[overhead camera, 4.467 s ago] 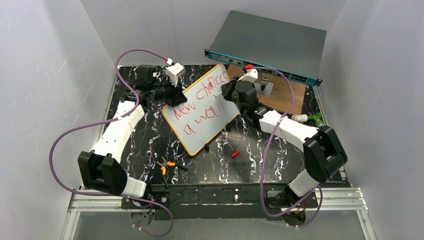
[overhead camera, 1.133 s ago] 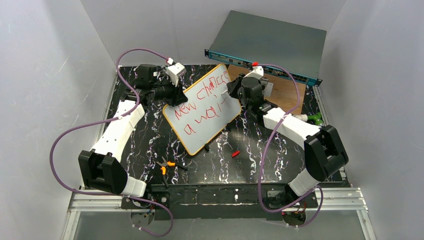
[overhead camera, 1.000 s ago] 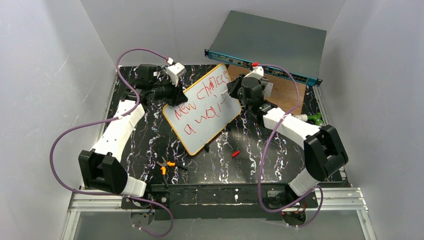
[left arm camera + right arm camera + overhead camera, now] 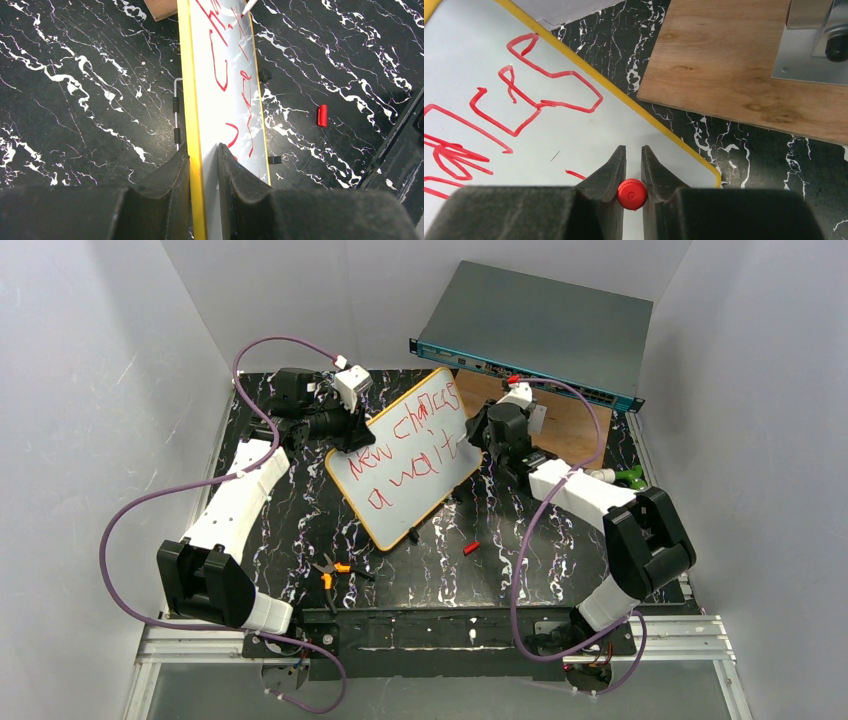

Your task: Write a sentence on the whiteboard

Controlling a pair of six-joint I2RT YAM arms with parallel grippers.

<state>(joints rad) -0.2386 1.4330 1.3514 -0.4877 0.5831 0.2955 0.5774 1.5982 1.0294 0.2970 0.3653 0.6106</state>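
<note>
Here's the whiteboard (image 4: 402, 512), standing up on its black clip feet in the middle of the black marbled table (image 4: 300, 510), between the two arms, its far corner just beside the brown wooden board (image 4: 734, 65). The left gripper (image 4: 202, 152) is clamped down on the board's left rim, the fingers nearly closed, with the orange edge pinched tight between them. Over on the right, the right gripper (image 4: 633, 150) hovers over the board's far right corner, jaws narrowed on a marker (image 4: 632, 194) whose round red end sits snug between the pads. And there's the sentence (image 4: 400, 455) in red scrawl, two lines across the white face: "new chances" above, "await" below. A red cap (image 4: 471, 548) lies on the table near the board's near edge, and orange-handled pliers (image 4: 333, 570) lie nearer, to its left.
</note>
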